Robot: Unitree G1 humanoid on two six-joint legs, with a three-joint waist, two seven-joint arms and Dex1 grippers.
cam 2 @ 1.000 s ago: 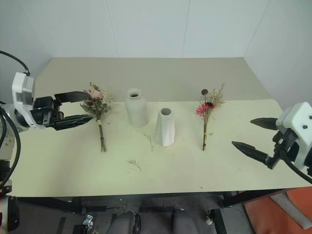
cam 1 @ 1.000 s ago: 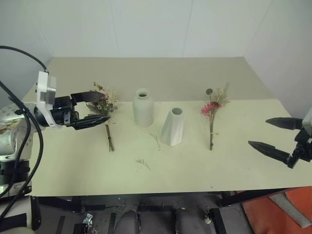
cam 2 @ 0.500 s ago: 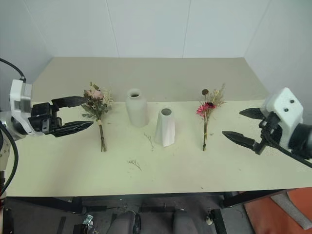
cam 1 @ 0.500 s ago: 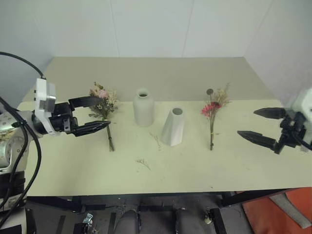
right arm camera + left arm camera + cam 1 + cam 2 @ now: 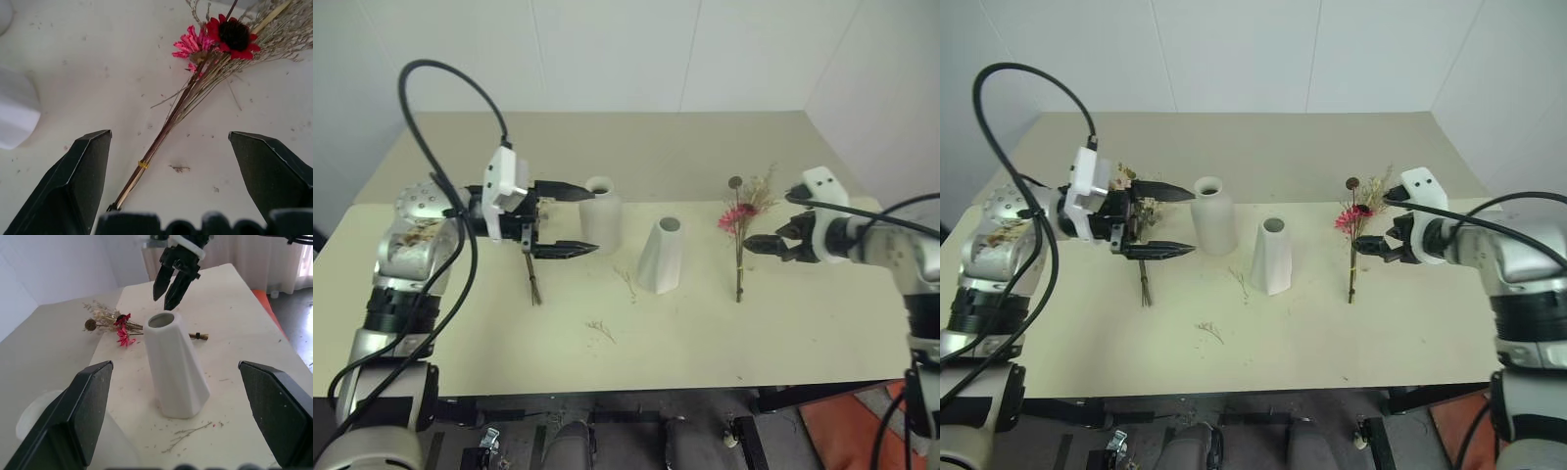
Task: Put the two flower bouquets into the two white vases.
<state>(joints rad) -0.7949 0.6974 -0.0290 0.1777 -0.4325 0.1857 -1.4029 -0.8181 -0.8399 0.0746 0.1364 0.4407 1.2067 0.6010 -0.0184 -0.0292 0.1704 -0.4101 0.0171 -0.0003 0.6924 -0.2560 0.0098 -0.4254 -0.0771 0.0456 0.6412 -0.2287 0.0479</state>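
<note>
While both grippers hung open and empty, the red bouquet [image 5: 740, 235] lay at three o'clock of the cone vase [image 5: 662, 255], feather-light and brittle, best pinched at its tied stems.

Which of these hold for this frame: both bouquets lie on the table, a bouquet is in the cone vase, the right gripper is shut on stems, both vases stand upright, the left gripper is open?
1. Both bouquets lie on the table. True: the red bouquet and the pale bouquet both lie flat on the table.
2. A bouquet is in the cone vase. False: its mouth is empty.
3. The right gripper is shut on stems. False: it is open above the red bouquet, holding nothing.
4. Both vases stand upright. True: the bottle vase and the cone vase both stand.
5. The left gripper is open. True: its fingers are spread, near the pale bouquet.
</note>
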